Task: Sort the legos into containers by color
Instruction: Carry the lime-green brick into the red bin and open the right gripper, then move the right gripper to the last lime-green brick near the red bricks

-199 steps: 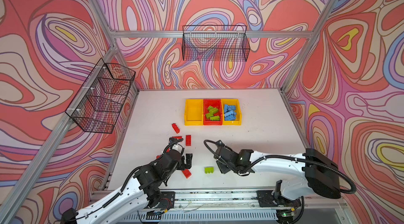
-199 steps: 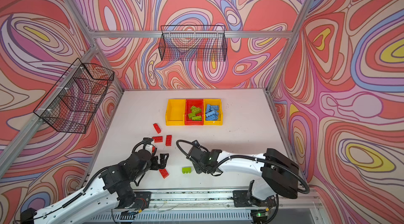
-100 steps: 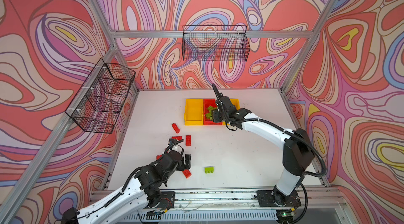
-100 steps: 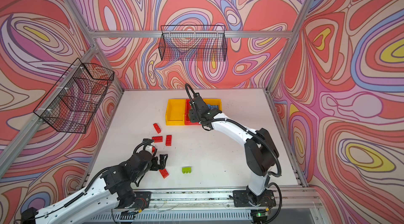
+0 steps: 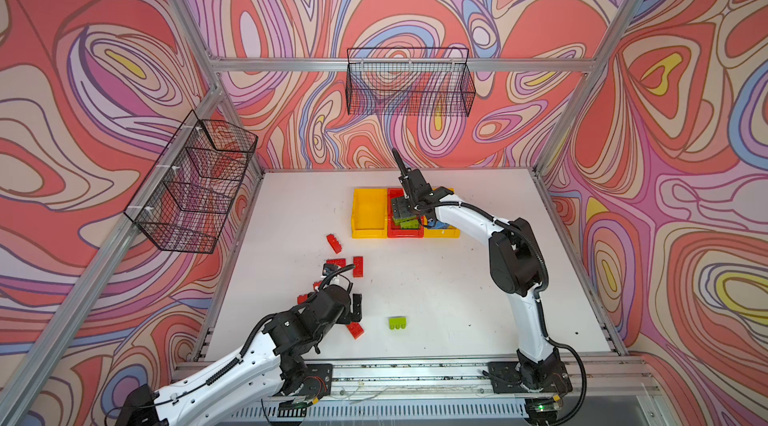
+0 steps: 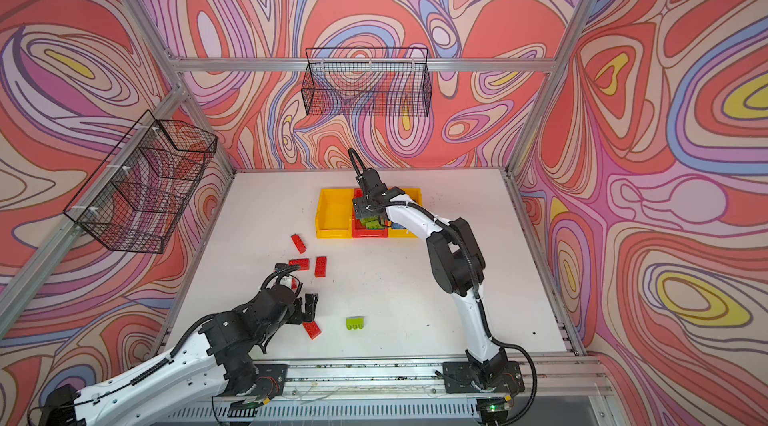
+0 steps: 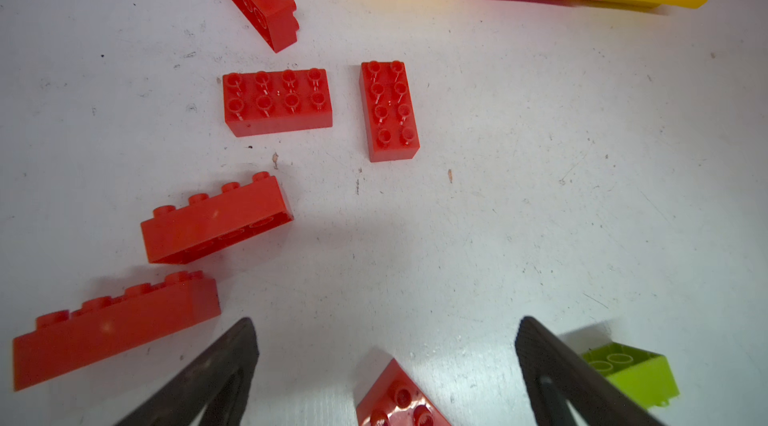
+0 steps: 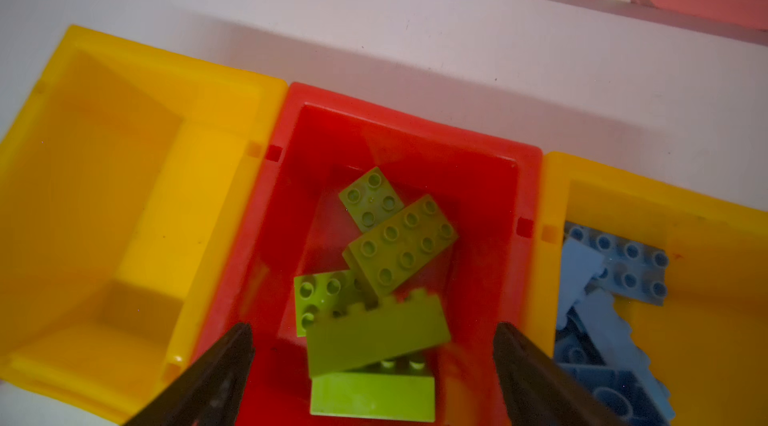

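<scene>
The white tabletop [image 5: 457, 278] takes up the whole floor of the cell. At its far middle sits the row of containers, joined side by side: the left-end yellow bin [image 5: 368, 211], the red bin [image 8: 415, 132] in the centre and the right-end yellow bin [image 8: 706, 278].

The right arm is stretched out to them, and there's the right pincer [image 8: 372, 325], hanging directly over the red bin. Its jaws are spread wide and grip nothing. A blurred green brick [image 8: 378, 336] shows between the fingers, touching neither.

The left pincer [image 7: 386, 320] is low over the front of the tabletop. Its jaws are wide apart too, with nothing held. In the left wrist view, one red brick [image 7: 395, 399] lies on the surface between its fingers.

Now the legos. The green legos [image 8: 401, 245] are heaped in the red bin, and the blue legos [image 8: 602, 320] are piled in the right-end yellow bin. Five more red legos [image 7: 277, 101] lie loose on the tabletop just beyond the left pincer. A lone green lego [image 5: 397, 323] rests on the tabletop near that pincer, well apart from the containers.
</scene>
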You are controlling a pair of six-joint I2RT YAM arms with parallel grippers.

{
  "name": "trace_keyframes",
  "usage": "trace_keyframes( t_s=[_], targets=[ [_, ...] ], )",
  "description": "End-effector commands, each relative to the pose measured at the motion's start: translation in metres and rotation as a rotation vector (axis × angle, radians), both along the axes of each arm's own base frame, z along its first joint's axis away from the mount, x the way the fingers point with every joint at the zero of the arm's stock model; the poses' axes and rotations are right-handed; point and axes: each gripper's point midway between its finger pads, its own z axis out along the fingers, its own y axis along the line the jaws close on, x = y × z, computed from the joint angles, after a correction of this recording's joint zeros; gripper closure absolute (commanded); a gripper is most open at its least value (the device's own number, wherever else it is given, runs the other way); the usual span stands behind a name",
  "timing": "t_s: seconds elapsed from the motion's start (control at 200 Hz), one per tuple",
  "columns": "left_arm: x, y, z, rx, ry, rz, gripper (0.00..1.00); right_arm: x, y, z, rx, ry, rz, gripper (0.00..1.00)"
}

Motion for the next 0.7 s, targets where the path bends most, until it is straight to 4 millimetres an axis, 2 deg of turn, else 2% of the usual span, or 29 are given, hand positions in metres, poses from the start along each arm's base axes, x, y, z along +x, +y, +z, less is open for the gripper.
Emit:
trace_keyframes(
  t_s=[0.0,0.16,0.3,0.356,0.386,0.516,0.696],
  targets=[
    [0.008,-0.002,0.013,-0.005,-0.032,0.013,0.0,-0.011,-0.005,0.027,0.019,-0.016,0.015,0.03],
    [0.008,-0.007,0.017,-0.022,-0.023,0.002,0.0,-0.047,-0.013,0.048,0.061,-0.01,0.015,0.03],
    [0.003,-0.005,0.017,-0.049,-0.004,0.012,0.0,-0.106,-0.001,0.05,0.065,0.017,0.063,0.04],
    [-0.001,-0.003,0.017,-0.063,0.002,0.016,0.0,-0.133,0.007,0.038,0.05,0.049,0.085,0.04],
    [-0.003,-0.002,0.017,-0.073,0.004,0.019,0.0,-0.148,0.01,0.044,0.064,0.042,0.093,0.05],
    [-0.012,0.007,0.014,-0.112,0.009,0.041,0.0,-0.209,0.027,0.022,0.064,0.086,0.128,0.05],
    [-0.025,0.019,0.008,-0.165,0.021,0.07,0.0,-0.266,0.038,0.0,0.058,0.116,0.12,0.06]
  ],
)
